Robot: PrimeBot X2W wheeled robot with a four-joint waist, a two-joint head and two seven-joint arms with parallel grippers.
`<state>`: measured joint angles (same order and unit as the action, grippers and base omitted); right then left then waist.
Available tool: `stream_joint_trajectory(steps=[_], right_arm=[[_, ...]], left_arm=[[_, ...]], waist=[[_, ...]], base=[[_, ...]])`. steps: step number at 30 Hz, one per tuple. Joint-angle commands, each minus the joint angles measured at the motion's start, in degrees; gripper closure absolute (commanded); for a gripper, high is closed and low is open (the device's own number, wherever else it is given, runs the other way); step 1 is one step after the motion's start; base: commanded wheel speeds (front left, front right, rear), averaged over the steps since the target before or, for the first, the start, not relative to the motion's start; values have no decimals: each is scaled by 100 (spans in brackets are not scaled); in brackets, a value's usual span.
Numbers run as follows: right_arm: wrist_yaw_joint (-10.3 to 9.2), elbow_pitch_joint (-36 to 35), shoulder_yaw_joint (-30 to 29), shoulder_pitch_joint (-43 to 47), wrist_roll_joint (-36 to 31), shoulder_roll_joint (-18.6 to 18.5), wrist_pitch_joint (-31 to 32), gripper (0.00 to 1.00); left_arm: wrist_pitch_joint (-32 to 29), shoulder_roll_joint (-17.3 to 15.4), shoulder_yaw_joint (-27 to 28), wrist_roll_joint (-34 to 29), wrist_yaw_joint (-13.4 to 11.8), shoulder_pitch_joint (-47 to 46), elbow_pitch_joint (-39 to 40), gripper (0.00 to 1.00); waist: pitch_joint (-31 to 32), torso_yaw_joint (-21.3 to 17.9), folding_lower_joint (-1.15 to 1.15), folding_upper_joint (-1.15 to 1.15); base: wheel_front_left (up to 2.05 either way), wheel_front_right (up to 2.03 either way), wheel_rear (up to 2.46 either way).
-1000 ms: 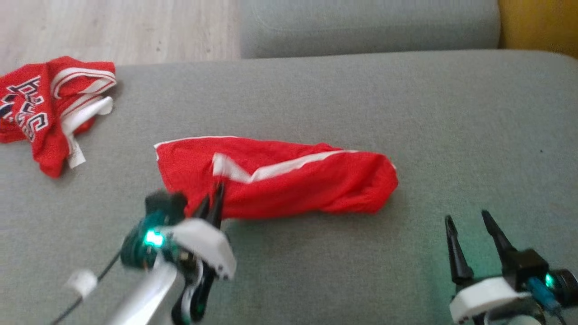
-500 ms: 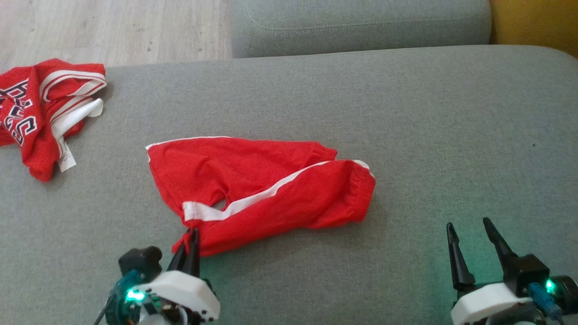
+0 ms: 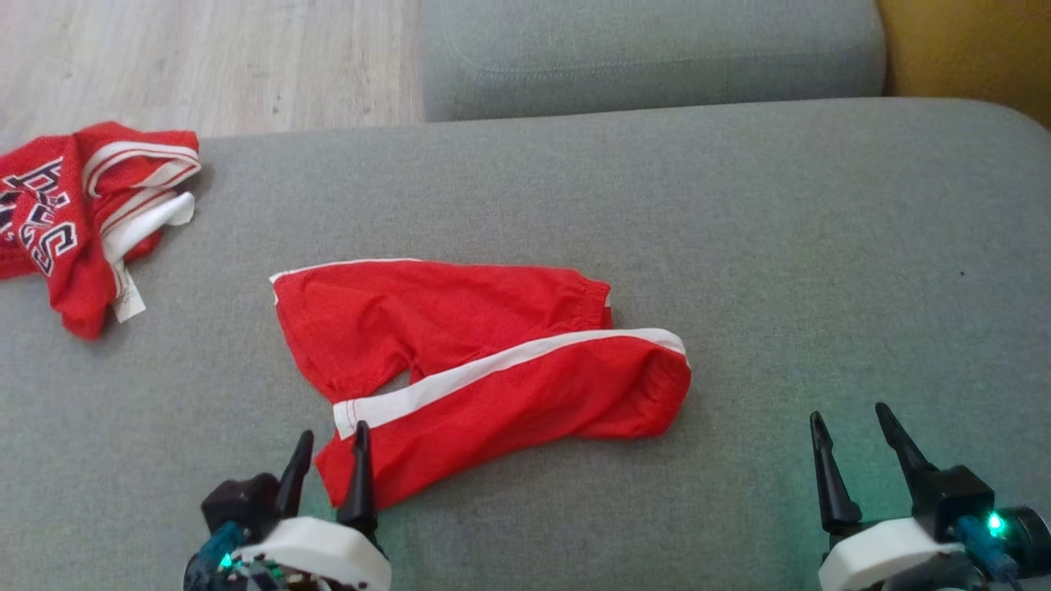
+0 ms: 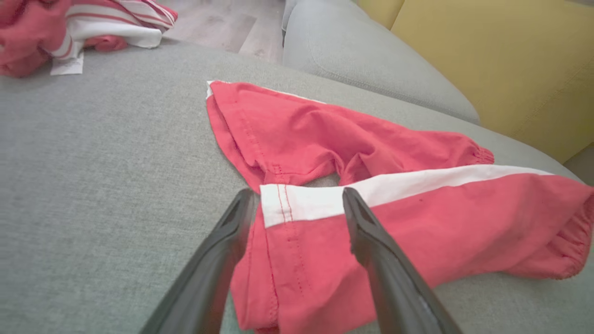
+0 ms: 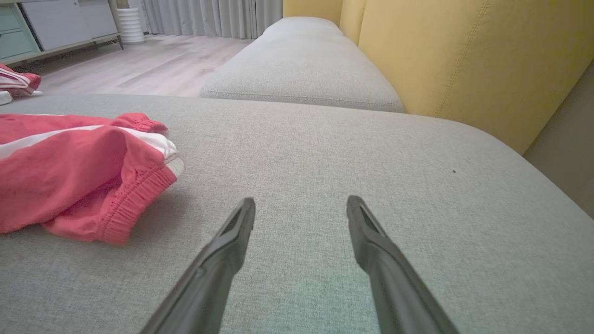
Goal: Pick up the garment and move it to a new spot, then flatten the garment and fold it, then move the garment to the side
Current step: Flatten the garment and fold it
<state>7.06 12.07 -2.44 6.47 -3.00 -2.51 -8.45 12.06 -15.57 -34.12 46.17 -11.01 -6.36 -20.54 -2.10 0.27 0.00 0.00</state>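
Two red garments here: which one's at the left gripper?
The red shorts with the white side stripe; their hem lies at the open left gripper. The lettered jersey sits crumpled at the far left edge of the cushion.

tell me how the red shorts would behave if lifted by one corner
Probably floppy: the red shorts lie in soft folds, so a corner lift would likely leave the rest hanging. Likely light: the thin fabric sits flat on the grey cushion. The gathered waistband may bunch.
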Motion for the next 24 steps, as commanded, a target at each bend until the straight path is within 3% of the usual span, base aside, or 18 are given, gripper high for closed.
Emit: stream_joint_trajectory(steps=[1,24], right_arm=[[43,-143,120,-193,57,-37,-48,0],[43,-208,318,-320,239,-37,-140,0]], left_arm=[[116,-87,272,-98,24,-75,169,0],[245,-215,398,-489,-267,618,1022,0]], waist=[[67,7,0,0],[542,96,0,0]], base=[[0,0,0],[0,0,0]])
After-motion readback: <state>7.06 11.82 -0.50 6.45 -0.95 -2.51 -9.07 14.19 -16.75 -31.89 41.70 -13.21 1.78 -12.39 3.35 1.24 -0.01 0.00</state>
